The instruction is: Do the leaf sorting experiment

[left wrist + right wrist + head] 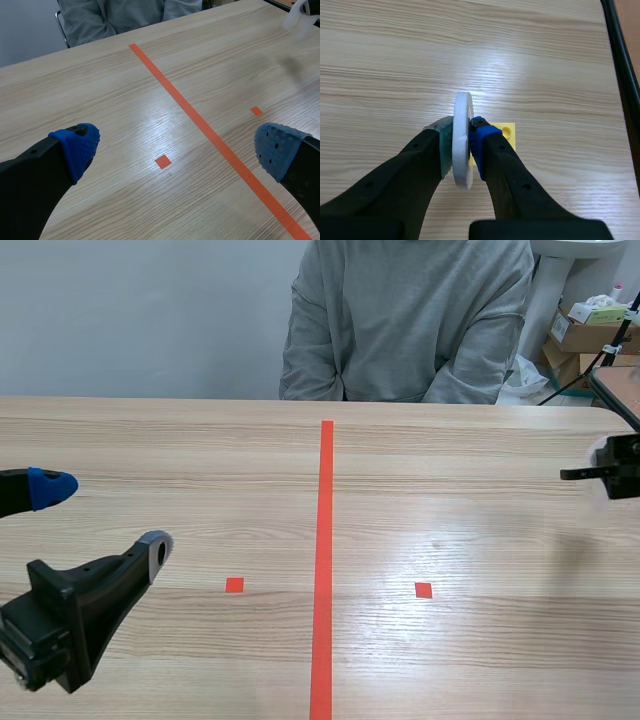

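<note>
Table was light wood, grain running side to side, soft glare patches on top. Orange-red tape line ran down middle; small tape square one side, second square other side. Wall behind was plain pale grey. Person in grey sweatshirt sat at far edge, on dark-framed chair. Cardboard boxes were stacked in far right corner, beside white fixture. Light was even.

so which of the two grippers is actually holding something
The right gripper: its fingers are shut on a white disc, held on edge. The left gripper is open, with nothing between its fingers.
</note>
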Tool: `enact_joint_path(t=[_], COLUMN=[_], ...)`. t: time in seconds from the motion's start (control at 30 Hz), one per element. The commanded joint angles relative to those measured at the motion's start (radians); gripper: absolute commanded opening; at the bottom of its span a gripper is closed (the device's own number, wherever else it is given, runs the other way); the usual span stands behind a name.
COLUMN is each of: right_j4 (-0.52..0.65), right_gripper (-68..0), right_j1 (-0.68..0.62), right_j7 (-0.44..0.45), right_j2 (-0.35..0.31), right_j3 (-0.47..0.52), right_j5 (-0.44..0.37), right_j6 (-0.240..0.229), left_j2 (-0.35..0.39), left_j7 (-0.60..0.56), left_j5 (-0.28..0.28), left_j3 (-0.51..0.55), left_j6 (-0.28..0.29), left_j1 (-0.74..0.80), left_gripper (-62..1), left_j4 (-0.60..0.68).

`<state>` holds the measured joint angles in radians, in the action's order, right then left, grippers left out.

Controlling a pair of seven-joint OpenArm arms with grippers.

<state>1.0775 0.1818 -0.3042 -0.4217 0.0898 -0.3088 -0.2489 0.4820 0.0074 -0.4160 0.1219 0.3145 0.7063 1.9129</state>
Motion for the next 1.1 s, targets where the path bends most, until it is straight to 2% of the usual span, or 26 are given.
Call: enact_joint_path(t=[0.0, 0.27, 0.4, 0.63, 0.73, 0.97, 1.07], right_j4=[-0.058, -0.273, -0.347, -0.351, -0.351, -0.35, -0.35], right_gripper=[-66.4, -66.4, -66.5, -65.9, -61.6, -59.7, -51.0], right_j1=[0.04, 0.17, 0.193, 0.185, 0.178, 0.162, 0.162], right_j7=[0.026, 0.068, 0.095, 0.079, 0.079, 0.084, 0.079], right_j2=[-0.025, -0.029, -0.018, 0.029, 0.048, 0.055, 0.055], right_j3=[-0.01, -0.01, -0.01, -0.011, -0.011, -0.011, -0.011], right_j5=[0.001, 0.028, 0.037, 0.037, 0.037, 0.037, 0.037], right_j6=[-0.002, -0.003, -0.005, -0.009, -0.008, -0.005, -0.005], left_j2=[-0.005, -0.005, -0.005, -0.005, -0.005, -0.005, -0.005], left_j7=[-0.013, -0.013, -0.012, -0.01, -0.01, -0.01, -0.01], left_j5=[-0.009, -0.009, -0.009, -0.009, -0.009, -0.009, -0.009], left_j3=[0.003, 0.003, 0.003, 0.003, 0.003, 0.003, 0.003], left_j6=[0.002, 0.002, 0.002, 0.002, 0.002, 0.002, 0.002], left_j1=[0.005, 0.005, 0.005, 0.005, 0.005, 0.005, 0.005], left_gripper=[1.4, 1.4, 1.4, 1.4, 1.4, 1.4, 1.4], left_j4=[0.011, 0.011, 0.011, 0.011, 0.011, 0.011, 0.011])
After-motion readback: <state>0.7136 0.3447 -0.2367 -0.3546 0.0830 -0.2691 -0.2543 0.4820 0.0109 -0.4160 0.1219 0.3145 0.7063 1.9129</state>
